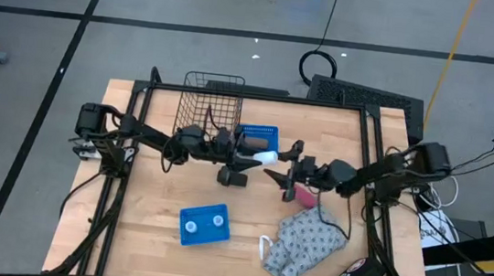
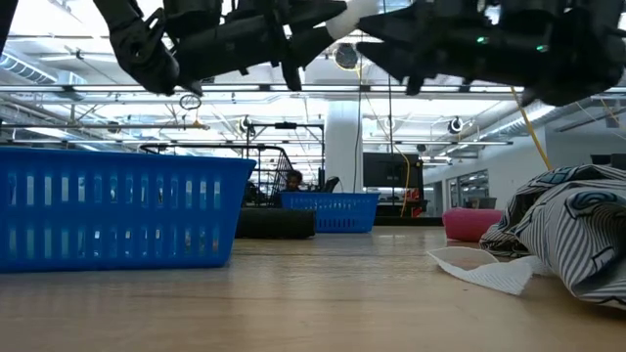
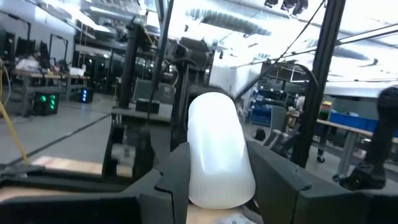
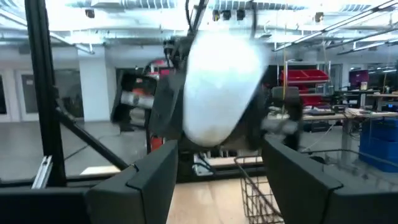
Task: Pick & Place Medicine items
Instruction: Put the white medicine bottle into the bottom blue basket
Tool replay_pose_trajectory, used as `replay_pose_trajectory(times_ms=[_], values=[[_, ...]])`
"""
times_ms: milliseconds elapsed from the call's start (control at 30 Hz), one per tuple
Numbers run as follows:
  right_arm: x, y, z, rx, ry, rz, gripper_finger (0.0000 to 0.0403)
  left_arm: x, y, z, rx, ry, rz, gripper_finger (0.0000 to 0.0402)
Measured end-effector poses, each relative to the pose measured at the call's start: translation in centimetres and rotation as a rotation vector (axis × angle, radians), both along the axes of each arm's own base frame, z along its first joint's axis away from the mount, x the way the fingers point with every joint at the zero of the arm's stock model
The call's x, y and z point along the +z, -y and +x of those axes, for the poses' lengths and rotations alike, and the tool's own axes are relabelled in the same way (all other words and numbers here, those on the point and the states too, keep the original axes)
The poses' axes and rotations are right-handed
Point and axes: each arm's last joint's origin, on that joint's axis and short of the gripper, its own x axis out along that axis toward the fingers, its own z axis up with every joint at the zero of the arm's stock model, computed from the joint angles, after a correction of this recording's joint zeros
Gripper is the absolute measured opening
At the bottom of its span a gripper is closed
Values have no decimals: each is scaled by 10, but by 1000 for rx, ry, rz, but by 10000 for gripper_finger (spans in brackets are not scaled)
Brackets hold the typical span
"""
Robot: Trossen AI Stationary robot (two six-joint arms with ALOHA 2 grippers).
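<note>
- High view: both arms meet in mid-air over the tabletop (image 1: 149, 192), just beside the far blue tray (image 1: 259, 137) on its near side, with a white bottle (image 1: 266, 157) between them.
- The left hand (image 3: 214, 186) is clamped on the bottle; in its wrist view the fingers pinch the lower body and the rounded end sticks out forward.
- The right hand (image 4: 214, 168) faces it with fingers spread either side of that free end, not closed on it yet as far as I can tell. Looks like a handover.
- My guess on handling: small, light, rigid plastic, smooth and rounded, so it could squirt out of a pinch. Grip it across the straight sides, not the domed tip.
- Two more white caps sit in the near blue tray (image 1: 205, 225), well toward the front from the far tray.
</note>
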Motion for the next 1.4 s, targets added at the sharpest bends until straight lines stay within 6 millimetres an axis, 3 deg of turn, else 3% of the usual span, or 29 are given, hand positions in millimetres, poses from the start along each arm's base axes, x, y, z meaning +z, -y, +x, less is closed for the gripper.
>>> replay_pose_trajectory(times_ms=[267, 633, 1000, 1133, 1267, 1400], values=[[7, -5, 30, 75, 72, -40, 221, 5, 1, -1, -38, 33, 13, 138], [30, -5, 19, 81, 178, -61, 221, 9, 3, -3, -130, 83, 25, 138], [32, -5, 20, 76, 176, -67, 220, 9, 3, -3, -123, 89, 24, 138], [32, -5, 20, 70, 176, -81, 190, 9, 3, -3, -119, 88, 23, 138], [32, -5, 20, 68, 174, -88, 126, 9, 3, -3, -117, 81, 26, 138], [32, -5, 19, 64, 174, -105, 124, 7, 6, -2, -95, 51, 14, 138]])
